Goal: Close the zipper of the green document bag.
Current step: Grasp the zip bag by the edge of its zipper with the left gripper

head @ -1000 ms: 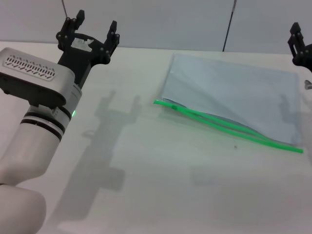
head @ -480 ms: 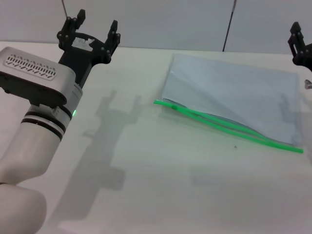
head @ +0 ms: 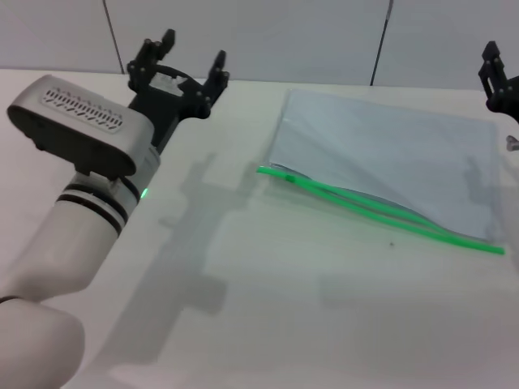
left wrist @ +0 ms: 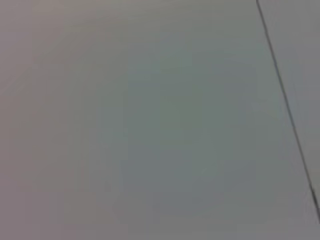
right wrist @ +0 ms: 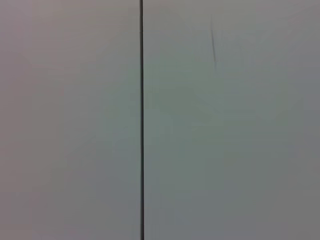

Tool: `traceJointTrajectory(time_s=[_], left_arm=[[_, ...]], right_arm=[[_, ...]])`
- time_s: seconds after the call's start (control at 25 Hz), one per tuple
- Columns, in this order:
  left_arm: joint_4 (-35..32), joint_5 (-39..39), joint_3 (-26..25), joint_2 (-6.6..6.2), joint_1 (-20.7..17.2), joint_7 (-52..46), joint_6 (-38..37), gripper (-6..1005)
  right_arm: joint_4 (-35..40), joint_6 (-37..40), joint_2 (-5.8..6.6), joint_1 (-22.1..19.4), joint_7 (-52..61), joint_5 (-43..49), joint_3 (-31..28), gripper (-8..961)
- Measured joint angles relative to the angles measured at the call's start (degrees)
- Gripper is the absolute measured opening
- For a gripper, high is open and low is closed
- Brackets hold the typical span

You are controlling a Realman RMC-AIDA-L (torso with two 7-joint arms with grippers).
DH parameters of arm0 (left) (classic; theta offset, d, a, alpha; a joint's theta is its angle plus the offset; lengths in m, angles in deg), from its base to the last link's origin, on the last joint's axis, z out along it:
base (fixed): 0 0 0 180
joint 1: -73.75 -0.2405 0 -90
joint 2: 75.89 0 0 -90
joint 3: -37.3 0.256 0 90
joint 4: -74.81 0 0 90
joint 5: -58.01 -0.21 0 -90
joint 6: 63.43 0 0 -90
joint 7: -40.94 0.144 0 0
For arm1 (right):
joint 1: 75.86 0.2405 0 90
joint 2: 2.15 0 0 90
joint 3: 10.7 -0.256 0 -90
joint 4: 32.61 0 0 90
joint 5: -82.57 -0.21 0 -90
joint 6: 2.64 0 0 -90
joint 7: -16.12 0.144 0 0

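Green document bag (head: pixel 389 154) lies flat on the white tabletop (head: pixel 268 308) at right-centre of the head view; its zipper (head: pixel 381 209) runs along the near edge w/ the two green strips parted, slider tab at the left end. Left pincer (head: pixel 185 58) hangs at upper left, fingers spread wide, holding nothing, well apart from the bag. Right pincer (head: pixel 496 73) sits at the far right edge, only partly in frame, can't tell if open or closed.

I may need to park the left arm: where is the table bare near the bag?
Bare table runs along the near side of the zipper, and between the left end effector and the green document bag. The far right is tighter: the right end effector hangs by the bag's far corner.
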Motion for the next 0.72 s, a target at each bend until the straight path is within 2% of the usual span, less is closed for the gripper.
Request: traceJointTrajectory(time_s=[0.2, 0.32, 0.4, 0.56, 0.72], left_arm=[[-3.8, 0.3, -0.7, -0.43, -0.7, -0.9, -3.3, 740], [-5.6, 0.5, -1.6, -1.11, -1.1, -4.9, -4.7, 740], [-6.4, 0.4, -2.0, -2.12, -1.2, -9.8, -5.1, 740], [-8.1, -0.1, -1.8, -5.05, -0.9, -17.8, -6.7, 740], [-10.4, -1.0, -1.7, -6.31, 0.0, -17.9, -11.4, 740]], right_arm=[[-0.3, 0.0, 0.0, -0.1, 0.0, 0.0, 0.0, 528], [-0.3, 0.0, 0.0, -0.1, 0.0, 0.0, 0.0, 528], [-0.3, 0.0, 0.0, -0.1, 0.0, 0.0, 0.0, 528], [-0.3, 0.0, 0.0, -0.2, 0.0, 0.0, 0.0, 528], [-0.4, -0.3, 0.0, 0.0, 0.0, 0.0, 0.1, 528]])
